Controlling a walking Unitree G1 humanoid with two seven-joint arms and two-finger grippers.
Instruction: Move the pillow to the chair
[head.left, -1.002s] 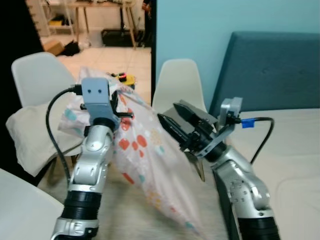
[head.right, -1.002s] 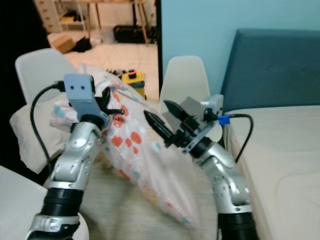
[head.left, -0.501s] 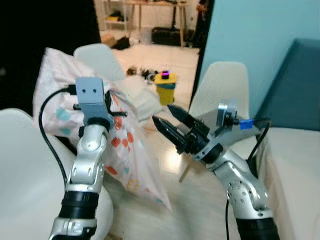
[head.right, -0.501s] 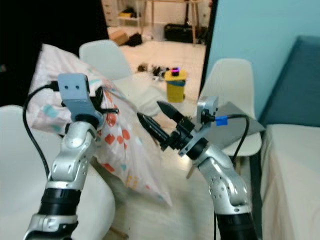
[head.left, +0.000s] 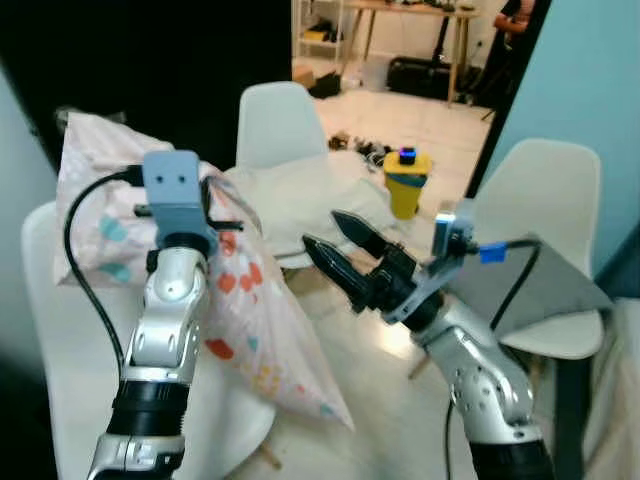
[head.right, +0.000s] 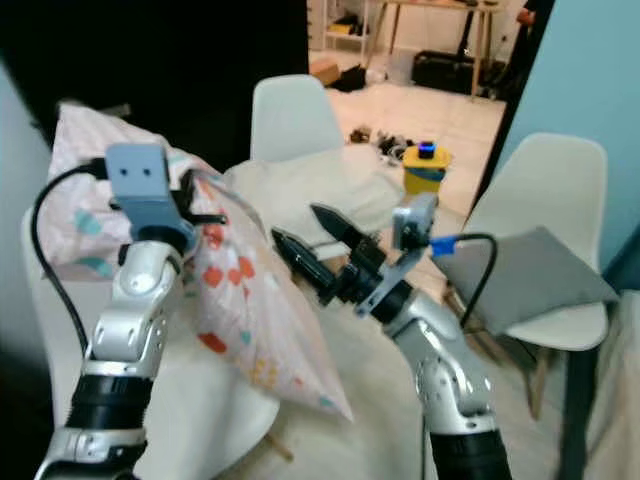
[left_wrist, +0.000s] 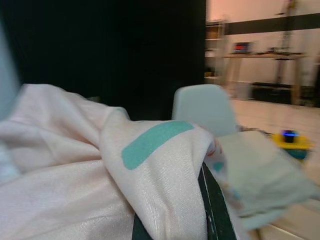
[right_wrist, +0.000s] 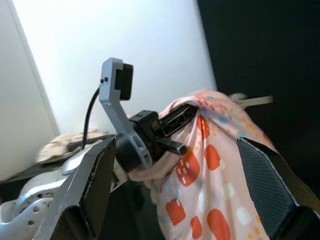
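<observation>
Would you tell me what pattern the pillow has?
Pale pink pillow with red and teal blocky prints, clearest in the right wrist view.

The silver left arm is raised upright, its left gripper (head.left: 222, 208) clamped on cloth. The right gripper (head.left: 338, 246) is held forward, black fingers spread apart.

Looking like a lived-in home. Showing white shell chairs (head.left: 278, 120) at 12 o'clock, tiled floor (head.left: 440, 120) and wooden table (head.left: 440, 20) at 1 o'clock.
</observation>
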